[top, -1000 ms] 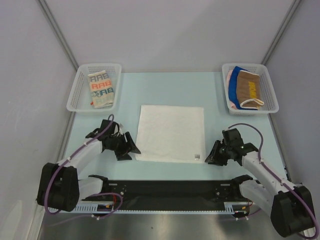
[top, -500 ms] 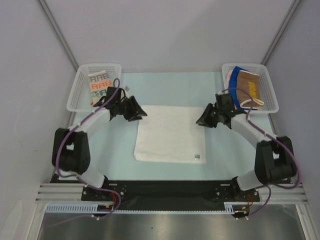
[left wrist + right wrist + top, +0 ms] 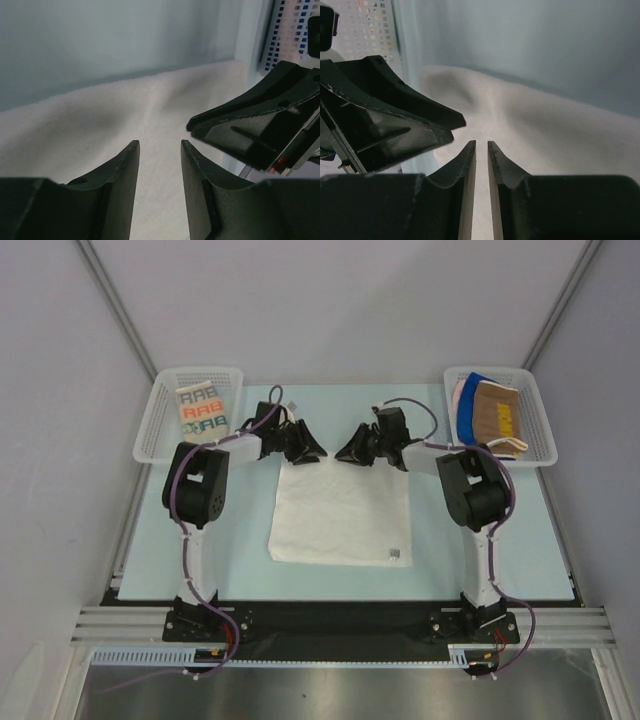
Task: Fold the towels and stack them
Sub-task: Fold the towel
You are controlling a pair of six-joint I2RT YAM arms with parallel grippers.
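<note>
The white towel (image 3: 340, 505) lies flat on the table (image 3: 231, 555). At its far edge the left gripper (image 3: 311, 452) holds its fingers apart — the right gripper (image 3: 348, 455) has them nearly together, and I cannot tell if they pinch cloth.

Bright, even, diffuse overhead light in top view; soft, short shadows, no glare on the table (image 3: 480, 530). Sharp in the centre, slightly softer toward the corners. Close to clipping on the white towel (image 3: 342, 505) (weave barely readable). Wrist views dimmer and cooler: left fingers (image 3: 117, 195) and right fingers (image 3: 455, 195) near-black, little surface detail, edges soft. Towel beyond them smooth and defocused, gentle shading along its ridge.
</note>
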